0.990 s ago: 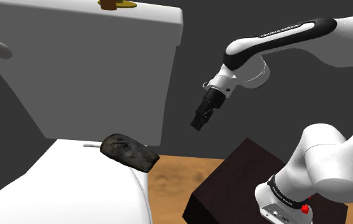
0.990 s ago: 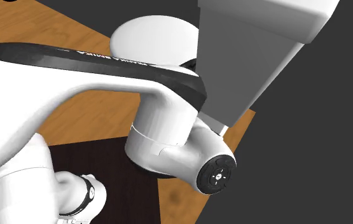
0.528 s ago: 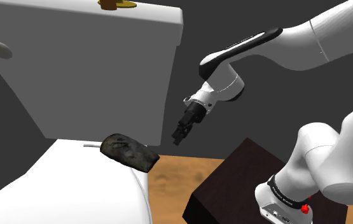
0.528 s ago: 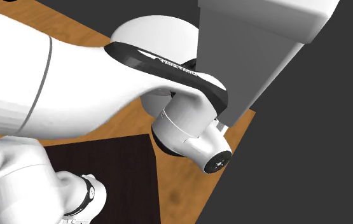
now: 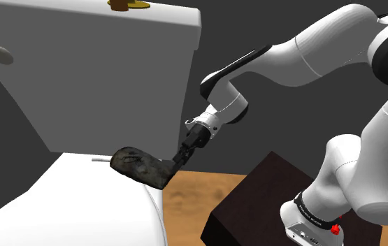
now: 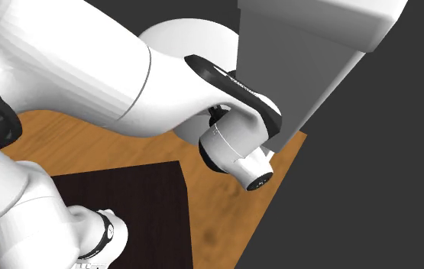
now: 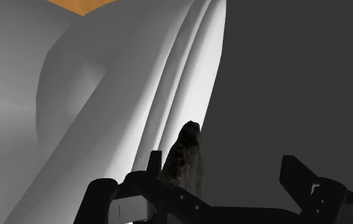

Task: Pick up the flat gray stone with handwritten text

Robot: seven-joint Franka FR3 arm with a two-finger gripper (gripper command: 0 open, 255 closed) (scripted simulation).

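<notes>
Gripper [image 5: 176, 162] at the stone's [image 5: 138, 166] right edge, shoulder view's lower centre.
Fingers wide apart, stone between them unclasped; tank [image 5: 87, 77] close behind.

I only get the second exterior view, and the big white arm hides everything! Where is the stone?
Observer: In the shoulder view the stone, dark and mottled, lies on the white toilet lid, close to the tank.
Operator: Is the tool near it?
Observer: Yes. The tool has its tip right at the stone's end on the shoulder view's right.
Operator: Did it grab it?
Observer: Not yet. In the wrist view the fingers stand apart, with the stone between them, nearer one finger than the other.
</notes>
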